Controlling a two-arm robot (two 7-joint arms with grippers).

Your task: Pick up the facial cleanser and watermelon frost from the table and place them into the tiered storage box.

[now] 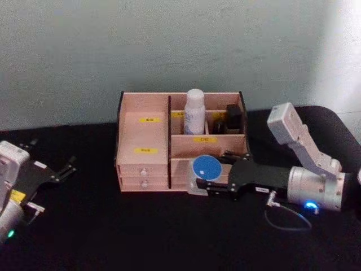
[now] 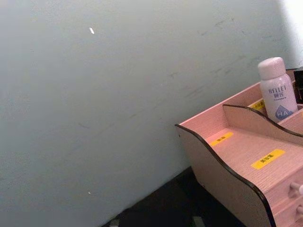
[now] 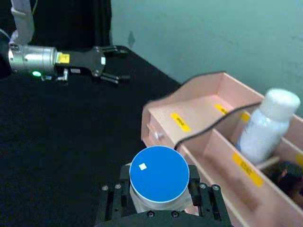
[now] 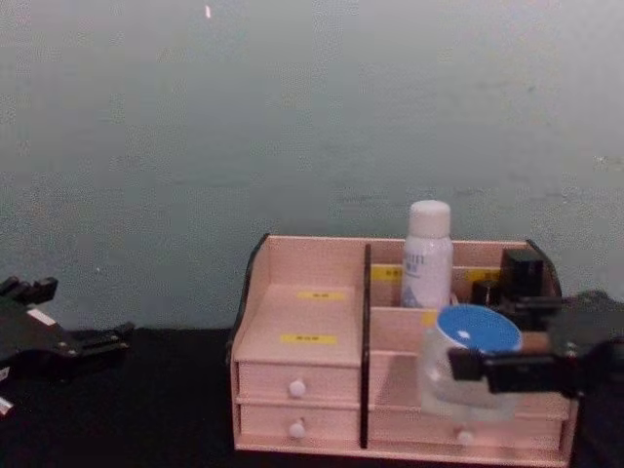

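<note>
Right gripper point(image 1: 210, 179) clamped on the watermelon frost point(image 1: 206, 167), at the tiered storage box point(image 1: 141, 132) front right; facial cleanser point(image 1: 194, 113) upright in a rear compartment. Right wrist view: left gripper point(image 3: 116, 63) spread, parked well apart. Chest view: jar level with lower front compartment.

Black right tool point(image 1: 207, 173) on silver, blue-lit wrist point(image 1: 313, 191); black left tool point(image 1: 70, 167), green-lit wrist point(image 1: 9, 219).

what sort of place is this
Probably a robot test bench, not a home: a black table against a bare wall, one tiered storage box, the right gripper holding the watermelon frost, the left gripper idle.
</note>
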